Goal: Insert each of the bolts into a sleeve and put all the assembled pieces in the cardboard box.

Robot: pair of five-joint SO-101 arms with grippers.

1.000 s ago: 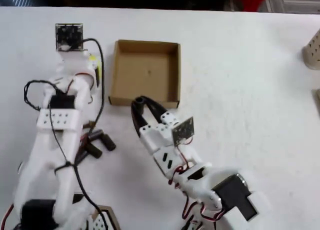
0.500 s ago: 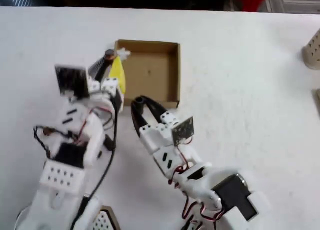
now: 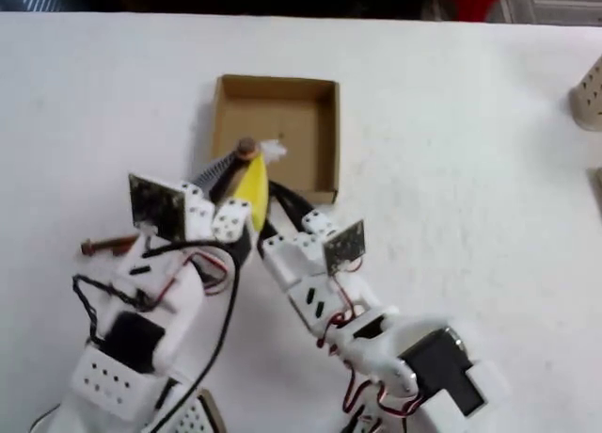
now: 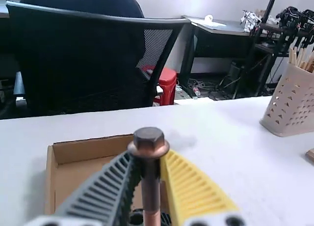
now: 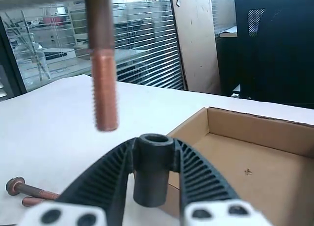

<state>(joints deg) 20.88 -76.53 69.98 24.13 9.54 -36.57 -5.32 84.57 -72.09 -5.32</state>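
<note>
You are in an office or lab workroom. Your white counter (image 3: 451, 122) faces a black mesh office chair (image 4: 88, 59). Behind the chair stands a dark desk (image 4: 221, 27) with gear piled on it, and loose cables (image 4: 206, 86) lie on the floor beneath. A perforated holder (image 4: 289, 108) of pencils sits on the counter. In the right wrist view you see slatted blinds (image 5: 142, 44) across glazing and a wooden board (image 5: 196, 39) leaning upright.
</note>
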